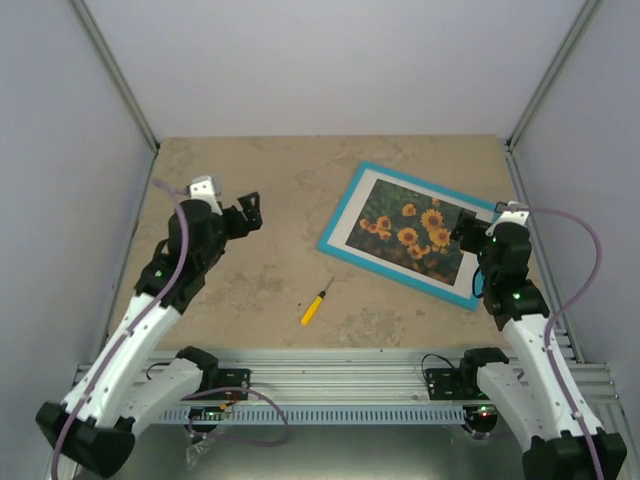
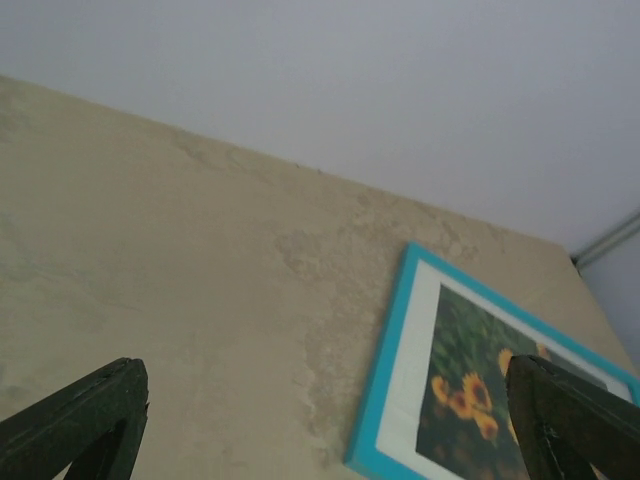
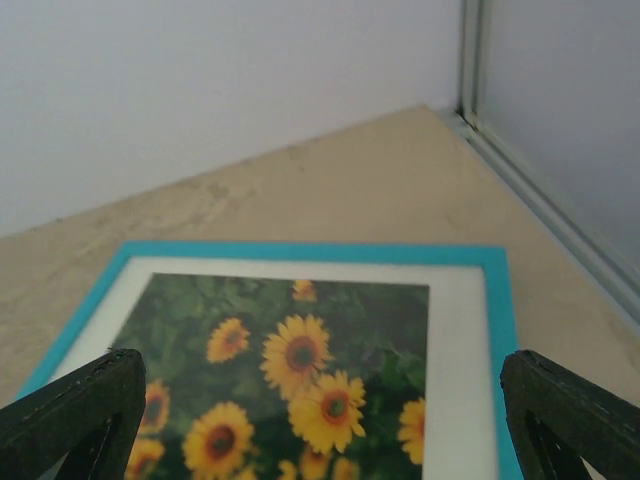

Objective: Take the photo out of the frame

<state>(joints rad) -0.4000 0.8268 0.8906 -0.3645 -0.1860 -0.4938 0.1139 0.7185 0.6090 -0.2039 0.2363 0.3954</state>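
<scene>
With both jaws gaping wide, seat the right pair squarely on the rim of the frame (image 3: 300, 252), off the photo (image 3: 290, 350)

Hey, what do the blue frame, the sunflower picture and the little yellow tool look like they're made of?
The frame: smooth, evenly turquoise face, likely painted wood or plastic; the look leaves it open. The photo: thin flat print, probably paper; whether glass covers it cannot be told. The screwdriver: the yellow handle looks like plastic, the thin dark shaft probably metal.

Photo (image 1: 413, 232) inside frame (image 1: 344, 206), face up
</scene>
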